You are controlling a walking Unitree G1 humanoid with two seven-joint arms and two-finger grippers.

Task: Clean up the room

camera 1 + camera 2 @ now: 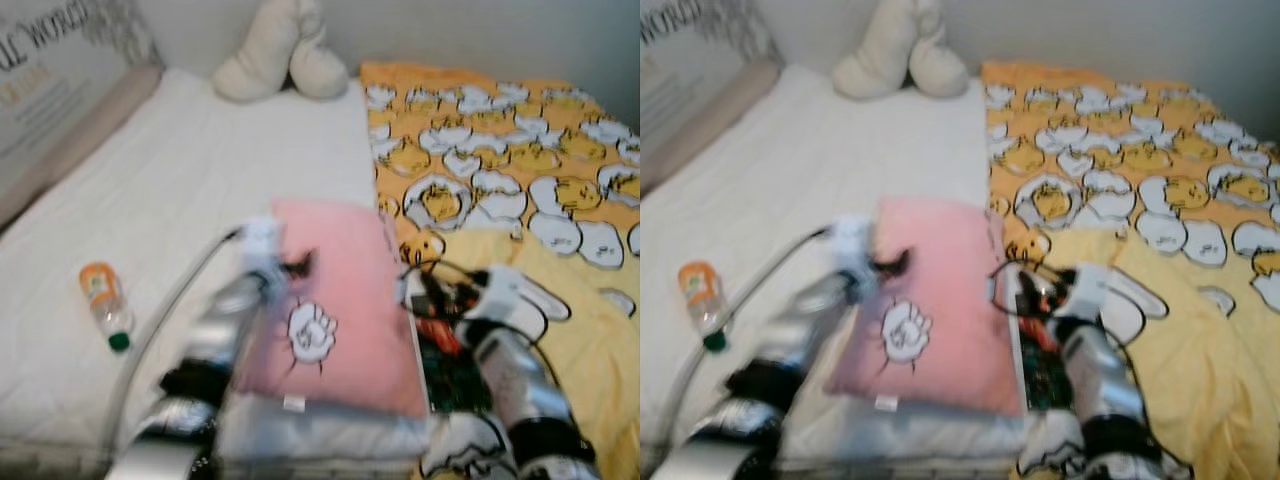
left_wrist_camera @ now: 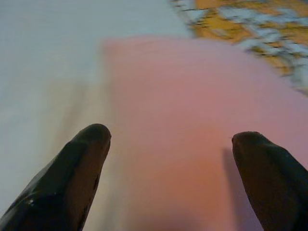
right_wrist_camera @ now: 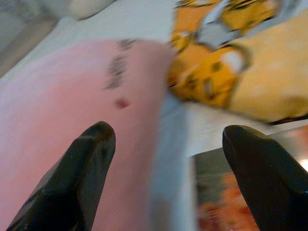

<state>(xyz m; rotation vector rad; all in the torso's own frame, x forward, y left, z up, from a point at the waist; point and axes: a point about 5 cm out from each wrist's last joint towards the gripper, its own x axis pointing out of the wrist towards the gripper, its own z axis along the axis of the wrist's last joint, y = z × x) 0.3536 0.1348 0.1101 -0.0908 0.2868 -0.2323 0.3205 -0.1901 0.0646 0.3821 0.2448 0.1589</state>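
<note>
A pink pillow (image 1: 335, 320) with a white cartoon hand print lies on the white sheet (image 1: 180, 190) near the bed's front edge. My left gripper (image 2: 171, 131) hovers open at the pillow's left edge, its fingers (image 2: 86, 149) spread wide over the pink fabric. On the pillow's right side my right gripper (image 3: 168, 129) is open too, and the pillow's edge lies between its fingers. A small plastic bottle (image 1: 105, 305) with an orange label and green cap lies on the sheet to the left. The eye views are blurred.
A yellow and orange blanket (image 1: 500, 150) with egg cartoons covers the bed's right half. A dark, colourful flat book or box (image 1: 445, 360) lies under my right arm. A white plush (image 1: 280, 50) rests against the far wall. A printed board (image 1: 50, 70) stands at the left.
</note>
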